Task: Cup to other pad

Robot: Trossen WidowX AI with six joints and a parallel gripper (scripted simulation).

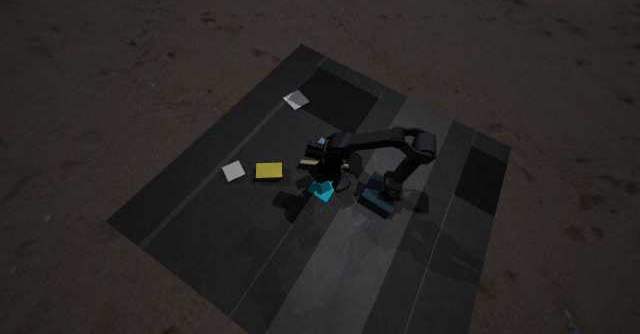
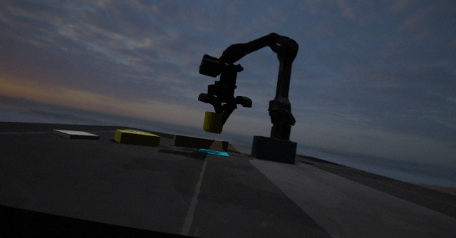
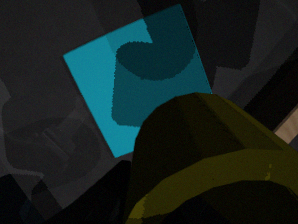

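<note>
Carrying the cup above the cyan pad.

I am pinching the yellow cup (image 2: 213, 122) in my pincer (image 2: 221, 118), high above the cyan pad (image 2: 214, 152), which is lying toward 10 o'clock in the wrist view; tilting or jerking while descending risks spilling marbles.

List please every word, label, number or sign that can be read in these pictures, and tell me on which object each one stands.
None: no readable text appears in any view.
The yellow cylindrical cup held in the black parallel-jaw gripper is plain.
The flat cyan square pad is plain.
The yellow rectangular block and the two white flat tiles are plain too.
The dim light could hide very small marks.
</note>
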